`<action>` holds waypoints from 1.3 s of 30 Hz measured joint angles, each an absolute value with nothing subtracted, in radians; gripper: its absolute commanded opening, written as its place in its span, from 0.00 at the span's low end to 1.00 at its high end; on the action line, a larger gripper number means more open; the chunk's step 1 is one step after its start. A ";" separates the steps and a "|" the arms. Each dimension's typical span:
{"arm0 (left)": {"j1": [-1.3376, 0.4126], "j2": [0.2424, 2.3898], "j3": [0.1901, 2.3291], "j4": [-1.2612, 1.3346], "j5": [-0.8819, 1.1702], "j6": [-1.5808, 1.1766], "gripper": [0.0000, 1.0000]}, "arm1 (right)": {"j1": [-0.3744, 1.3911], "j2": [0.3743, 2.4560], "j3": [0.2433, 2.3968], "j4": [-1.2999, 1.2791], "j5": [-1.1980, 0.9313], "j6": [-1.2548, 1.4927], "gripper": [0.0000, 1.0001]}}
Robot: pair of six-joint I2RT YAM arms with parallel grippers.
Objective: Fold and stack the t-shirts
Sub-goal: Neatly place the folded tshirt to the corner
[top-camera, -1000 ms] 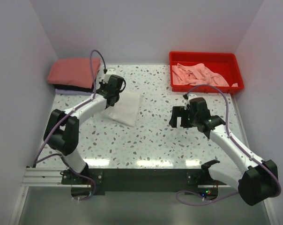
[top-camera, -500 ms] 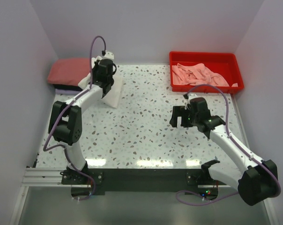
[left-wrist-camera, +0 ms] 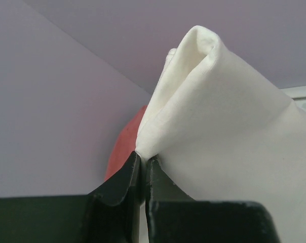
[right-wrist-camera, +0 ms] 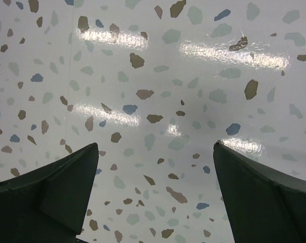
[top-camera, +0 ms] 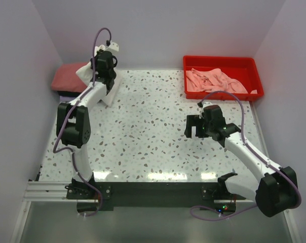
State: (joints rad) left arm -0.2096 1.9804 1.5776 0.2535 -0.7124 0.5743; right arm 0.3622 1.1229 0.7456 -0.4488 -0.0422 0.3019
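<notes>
Between lilac walls (top-camera: 158, 30), left claw (left-wrist-camera: 144, 158) pinches white t-shirt (left-wrist-camera: 229, 126); right claw (right-wrist-camera: 155, 146) gapes over table (top-camera: 153, 136).

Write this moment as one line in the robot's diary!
left gripper: shut on white t-shirt, held beside folded stack | right gripper: open, empty, above table

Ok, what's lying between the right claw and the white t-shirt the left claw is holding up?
Nothing: the top view shows only bare speckled tabletop from the open right claw to the white t-shirt pinched in the left claw.

Overhead rear view, two wrist close-ups
</notes>
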 measured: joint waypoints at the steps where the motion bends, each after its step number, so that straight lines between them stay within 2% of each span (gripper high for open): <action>1: -0.205 1.985 1.592 0.253 -0.704 0.579 0.00 | 0.361 1.128 0.746 -0.449 -0.042 0.302 0.99; 22: -0.192 1.916 1.695 0.148 -0.570 0.582 0.00 | 0.354 1.159 0.746 -0.448 -0.035 0.294 0.99; 39: -0.185 1.843 1.748 0.124 -0.554 0.561 0.00 | 0.352 1.159 0.746 -0.449 -0.013 0.294 0.99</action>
State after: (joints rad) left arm -0.1852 1.8431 1.7485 0.1242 -0.5541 0.5606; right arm 0.3523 1.1587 0.7460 -0.4492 -0.0132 0.2935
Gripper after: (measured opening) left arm 0.058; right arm 0.987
